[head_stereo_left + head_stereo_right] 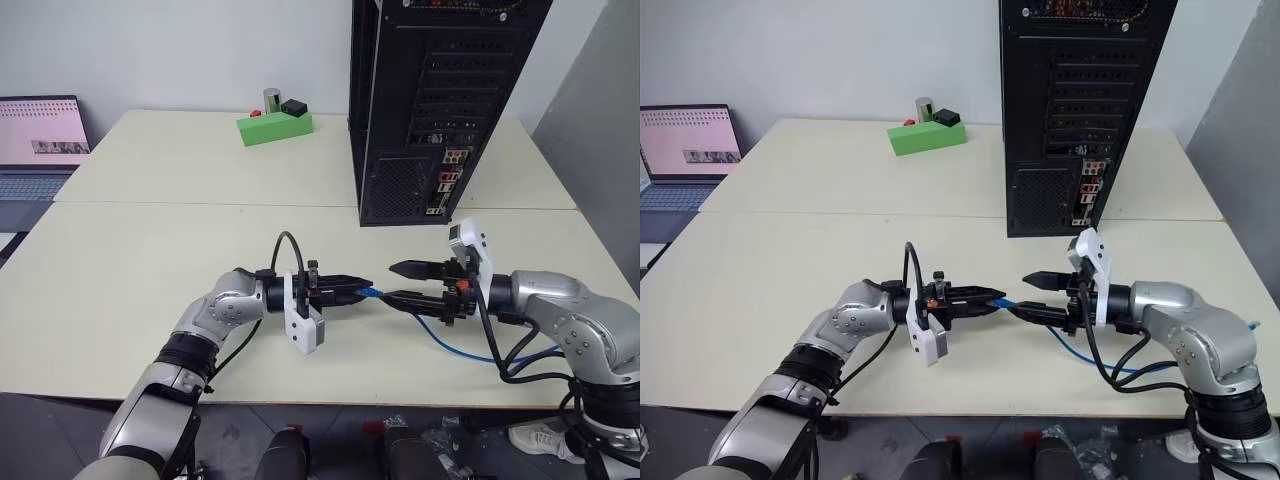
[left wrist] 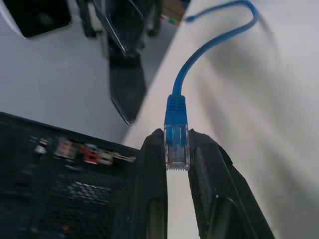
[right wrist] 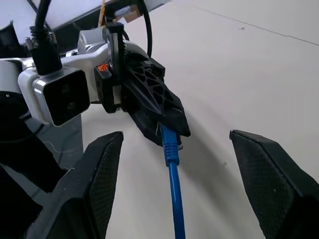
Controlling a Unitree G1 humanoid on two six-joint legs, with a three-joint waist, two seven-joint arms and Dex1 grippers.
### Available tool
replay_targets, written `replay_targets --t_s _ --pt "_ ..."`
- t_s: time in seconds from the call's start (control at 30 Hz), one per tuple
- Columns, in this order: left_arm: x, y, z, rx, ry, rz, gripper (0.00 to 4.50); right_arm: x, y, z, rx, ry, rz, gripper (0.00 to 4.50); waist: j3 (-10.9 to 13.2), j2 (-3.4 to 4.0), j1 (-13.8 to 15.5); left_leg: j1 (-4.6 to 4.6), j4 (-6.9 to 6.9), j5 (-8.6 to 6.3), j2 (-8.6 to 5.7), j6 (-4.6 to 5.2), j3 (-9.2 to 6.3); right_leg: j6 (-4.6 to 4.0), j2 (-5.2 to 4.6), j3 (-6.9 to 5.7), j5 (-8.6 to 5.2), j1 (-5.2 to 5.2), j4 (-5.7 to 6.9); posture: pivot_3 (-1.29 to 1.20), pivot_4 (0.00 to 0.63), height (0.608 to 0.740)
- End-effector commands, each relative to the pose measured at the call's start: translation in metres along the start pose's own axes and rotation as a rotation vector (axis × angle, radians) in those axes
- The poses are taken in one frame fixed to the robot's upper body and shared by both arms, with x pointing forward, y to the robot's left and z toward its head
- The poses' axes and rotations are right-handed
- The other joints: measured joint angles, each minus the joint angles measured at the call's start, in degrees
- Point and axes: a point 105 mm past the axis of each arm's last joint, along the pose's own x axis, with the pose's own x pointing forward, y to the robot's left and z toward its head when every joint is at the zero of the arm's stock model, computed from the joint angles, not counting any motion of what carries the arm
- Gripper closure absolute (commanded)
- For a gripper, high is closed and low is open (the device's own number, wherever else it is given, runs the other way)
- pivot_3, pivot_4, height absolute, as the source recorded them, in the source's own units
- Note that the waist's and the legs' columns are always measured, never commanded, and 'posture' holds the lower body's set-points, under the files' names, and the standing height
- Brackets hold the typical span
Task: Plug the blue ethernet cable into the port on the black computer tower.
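The blue ethernet cable (image 1: 452,343) lies on the table near the front edge, and its clear plug tip (image 2: 177,149) is pinched between the fingers of my left gripper (image 1: 364,289), which is shut on it and points right. My right gripper (image 1: 390,282) faces it from the right and is open. Its two fingers (image 3: 99,174) stand apart on either side of the cord (image 3: 174,199), not touching it. The black computer tower (image 1: 440,100) stands upright at the back of the table, its rear sockets (image 1: 447,182) facing me.
A green block (image 1: 274,127) with a small cylinder and a black piece on it sits at the back, left of the tower. A laptop (image 1: 40,140) is at the far left. A grey panel (image 1: 600,150) rises at the right.
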Motion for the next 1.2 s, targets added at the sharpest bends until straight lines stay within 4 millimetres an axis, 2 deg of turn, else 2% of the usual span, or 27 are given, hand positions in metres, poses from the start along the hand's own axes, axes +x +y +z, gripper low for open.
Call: replay_targets --t_s 0.03,0.2,0.3,0.4,0.57,0.73,0.77,1.1,1.13,1.2 --pt "-0.001 0.013 -0.001 0.057 -0.007 0.054 4.19 0.001 0.008 0.007 0.003 -0.031 0.029 0.89 0.0 0.0 0.0 0.0 0.0 0.0 0.0 0.0 0.0 0.0 0.0 -0.01 0.0 0.0 0.0 0.0 0.15 0.74" --pt "0.0 0.016 -0.003 0.071 0.003 0.067 4.19 0.006 0.01 0.007 0.026 -0.04 0.046 0.89 0.0 0.0 -0.1 0.01 0.0 0.0 0.0 0.0 -0.01 0.0 0.01 -0.01 0.0 -0.01 0.02 0.0 0.15 0.74" --pt "0.002 0.019 -0.003 0.081 0.003 0.079 4.19 0.008 0.01 0.008 0.033 -0.044 0.049 1.35 0.0 0.0 -0.1 0.0 0.0 0.0 0.0 0.0 -0.01 0.0 0.01 -0.02 0.0 0.0 0.02 0.0 0.15 0.74" --pt "0.002 0.02 -0.003 0.089 0.001 0.083 4.19 0.01 0.011 0.007 0.034 -0.041 0.052 2.2 0.0 0.0 -0.1 0.01 0.0 0.0 0.0 0.0 0.0 0.0 0.01 -0.02 0.0 0.0 0.02 0.0 0.15 0.74" --pt "0.003 0.018 -0.001 0.097 -0.008 0.078 4.19 0.012 0.01 0.01 0.035 -0.055 0.045 3.14 0.0 0.0 -0.1 0.01 0.0 0.0 0.0 0.0 -0.01 0.0 0.01 -0.02 0.0 0.0 0.02 0.0 0.15 0.74" --pt "0.003 0.017 0.0 0.097 -0.013 0.076 4.19 0.012 0.01 0.011 0.042 -0.061 0.047 4.36 0.0 0.0 -0.1 0.01 0.0 0.0 0.0 0.0 -0.01 0.0 0.01 -0.02 0.0 0.0 0.02 0.0 0.15 0.74" --pt "0.003 0.017 0.0 0.096 -0.014 0.076 4.19 0.012 0.01 0.011 0.044 -0.062 0.048 4.48 0.0 0.0 -0.1 0.01 -0.01 0.0 0.0 0.0 -0.01 0.0 0.01 -0.02 0.0 0.0 0.02 0.0 0.15 0.74" --pt "0.002 0.009 -0.004 0.044 0.013 0.063 4.19 0.01 0.011 0.009 0.07 -0.055 0.066 4.5 0.0 0.0 -0.1 0.01 -0.01 0.0 0.0 0.0 -0.01 0.0 0.01 -0.02 0.0 0.0 0.02 0.0 0.15 0.74" --pt "0.002 0.006 -0.007 0.016 0.027 0.051 3.49 0.01 0.012 0.009 0.072 -0.054 0.068 4.5 0.0 0.0 -0.1 0.0 -0.01 0.0 0.0 0.0 0.0 0.0 0.01 -0.02 0.0 0.0 0.02 0.0 0.15 0.74" --pt "0.0 0.002 -0.01 -0.029 0.042 0.044 3.17 0.009 0.012 0.009 0.073 -0.048 0.071 4.5 0.0 0.0 -0.1 0.01 -0.01 0.0 0.0 0.0 0.0 0.0 0.01 -0.02 0.0 0.0 0.02 0.0 0.15 0.74"
